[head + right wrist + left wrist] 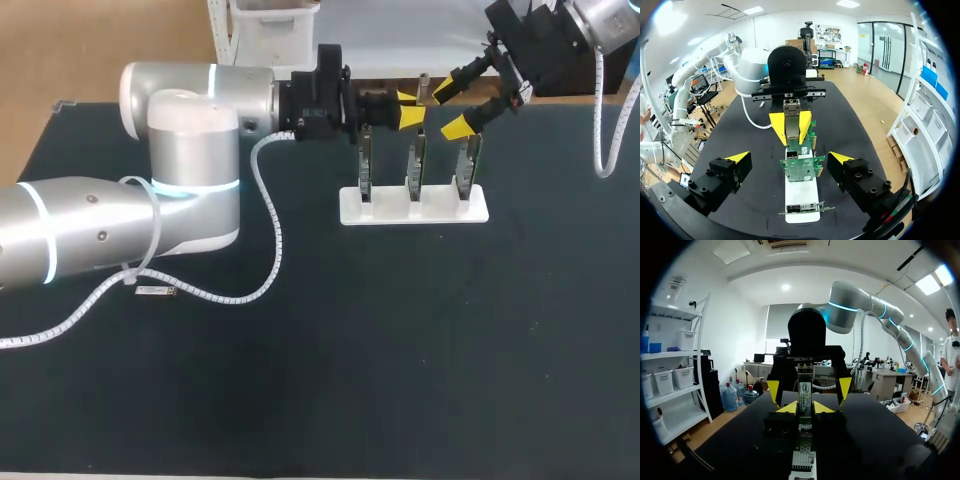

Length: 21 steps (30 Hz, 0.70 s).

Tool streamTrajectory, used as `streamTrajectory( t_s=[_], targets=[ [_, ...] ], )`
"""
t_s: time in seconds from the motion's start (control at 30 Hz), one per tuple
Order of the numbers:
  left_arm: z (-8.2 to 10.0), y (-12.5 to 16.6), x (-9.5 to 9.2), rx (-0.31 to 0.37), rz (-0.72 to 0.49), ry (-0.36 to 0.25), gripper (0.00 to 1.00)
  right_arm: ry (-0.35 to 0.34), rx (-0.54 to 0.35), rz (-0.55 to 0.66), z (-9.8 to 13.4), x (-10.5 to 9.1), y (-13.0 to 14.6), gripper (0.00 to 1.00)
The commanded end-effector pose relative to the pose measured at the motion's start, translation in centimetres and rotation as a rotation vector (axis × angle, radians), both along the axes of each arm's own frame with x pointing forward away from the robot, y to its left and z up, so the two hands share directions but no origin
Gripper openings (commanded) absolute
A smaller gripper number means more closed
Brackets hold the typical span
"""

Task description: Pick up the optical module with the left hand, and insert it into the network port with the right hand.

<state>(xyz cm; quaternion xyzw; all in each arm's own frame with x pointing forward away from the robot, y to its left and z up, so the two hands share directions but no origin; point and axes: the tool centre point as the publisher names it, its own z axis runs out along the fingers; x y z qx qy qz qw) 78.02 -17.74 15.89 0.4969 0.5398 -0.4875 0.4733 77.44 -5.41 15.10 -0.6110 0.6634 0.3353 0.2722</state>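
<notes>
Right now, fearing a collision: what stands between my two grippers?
Green circuit boards upright on the white stand, clearest in the right wrist view.

My left arm [180, 170], silver with lit ring bands, enters from left, elbow folded, wrist level, pointing right. My black, yellow-tipped left gripper [408, 109] clamped both sides on slim silver optical module [805, 390]. My right arm [603, 15] enters from far right corner. Right gripper [450, 107] tilted down-left, fingers spread wide, facing left gripper head-on.
</notes>
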Motion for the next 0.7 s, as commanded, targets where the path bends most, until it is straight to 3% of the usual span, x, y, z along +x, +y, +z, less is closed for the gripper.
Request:
streamTrajectory(
  t_s=[0.03, 0.7],
  targets=[
    [-0.08, -0.05, -0.08, -0.001, 0.002, 0.0, 0.0, -0.002, -0.001, -0.003, 0.01, -0.11, 0.02, 1.0],
    [-0.43, -0.48, -0.17, -0.006, -0.024, 0.024, 0.0, -0.002, -0.001, -0.003, 0.01, -0.11, 0.02, 1.0]
  ],
)
